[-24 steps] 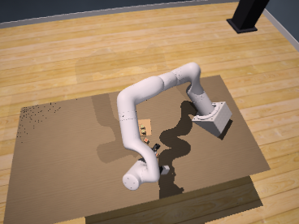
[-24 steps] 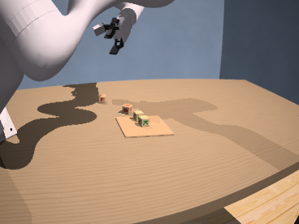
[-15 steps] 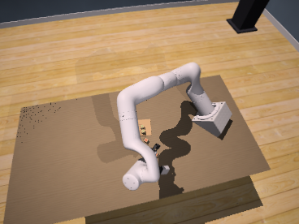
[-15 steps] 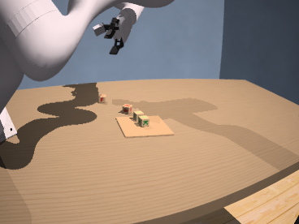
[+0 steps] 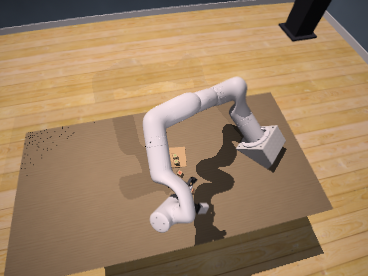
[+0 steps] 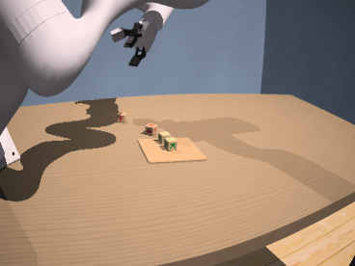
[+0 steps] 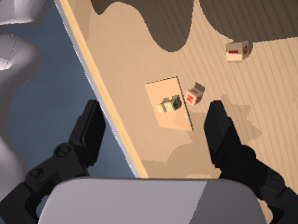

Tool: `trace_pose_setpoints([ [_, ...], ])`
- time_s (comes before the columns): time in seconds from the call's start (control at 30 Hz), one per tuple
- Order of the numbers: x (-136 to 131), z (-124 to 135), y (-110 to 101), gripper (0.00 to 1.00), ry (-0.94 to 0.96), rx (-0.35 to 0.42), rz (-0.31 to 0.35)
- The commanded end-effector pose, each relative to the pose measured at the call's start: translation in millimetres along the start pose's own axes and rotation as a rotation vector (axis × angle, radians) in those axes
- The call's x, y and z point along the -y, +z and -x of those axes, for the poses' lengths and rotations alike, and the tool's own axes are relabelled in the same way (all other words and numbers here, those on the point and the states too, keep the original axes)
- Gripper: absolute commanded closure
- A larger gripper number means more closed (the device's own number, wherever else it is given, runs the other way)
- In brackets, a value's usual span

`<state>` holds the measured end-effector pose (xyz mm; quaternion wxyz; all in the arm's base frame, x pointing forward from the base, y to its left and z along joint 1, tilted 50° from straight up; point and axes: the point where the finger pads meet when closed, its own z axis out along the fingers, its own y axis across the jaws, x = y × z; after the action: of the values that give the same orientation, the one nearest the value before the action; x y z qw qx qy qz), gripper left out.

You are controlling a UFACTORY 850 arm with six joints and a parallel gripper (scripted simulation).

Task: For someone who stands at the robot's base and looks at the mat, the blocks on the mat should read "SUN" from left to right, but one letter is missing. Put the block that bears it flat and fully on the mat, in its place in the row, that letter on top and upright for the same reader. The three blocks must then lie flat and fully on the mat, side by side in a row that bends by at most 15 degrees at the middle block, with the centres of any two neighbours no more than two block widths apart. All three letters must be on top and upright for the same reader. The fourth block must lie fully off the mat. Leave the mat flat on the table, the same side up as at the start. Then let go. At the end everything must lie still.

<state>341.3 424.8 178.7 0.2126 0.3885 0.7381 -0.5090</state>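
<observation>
A tan mat (image 6: 171,150) lies on the table. Two blocks with green letters (image 6: 171,144) (image 6: 164,137) sit side by side on it. A block with a red letter (image 6: 150,128) sits just past the mat's far corner, in line with them. Another red-lettered block (image 6: 122,116) lies further off on the bare table. I cannot read the letters. My gripper (image 6: 132,47) hangs high above the table, open and empty. In the wrist view its fingers frame the mat (image 7: 169,103) and the near red block (image 7: 194,95) well below.
The arm's base (image 5: 261,145) stands on the table to one side of the mat (image 5: 178,156). The arm's elbow and its dark shadow lie to the side of the blocks on the mat. In the wrist view the table's edge runs close beside the mat.
</observation>
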Motion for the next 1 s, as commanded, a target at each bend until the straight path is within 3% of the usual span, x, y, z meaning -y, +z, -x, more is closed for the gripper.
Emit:
trace_pose_setpoints([
  [0.0, -5, 1, 9, 0.0, -0.122, -0.061, 0.029],
  [0.3, -13, 2, 27, 0.0, -0.334, -0.161, 0.098],
  [0.63, -22, 2, 51, 0.0, -0.645, -0.289, 0.252],
  [0.8, -25, 2, 61, 0.0, -0.783, -0.333, 0.345],
  [0.87, -25, 2, 61, 0.0, -0.783, -0.333, 0.345],
  [0.97, -27, 2, 68, 0.0, -0.874, -0.356, 0.416],
])
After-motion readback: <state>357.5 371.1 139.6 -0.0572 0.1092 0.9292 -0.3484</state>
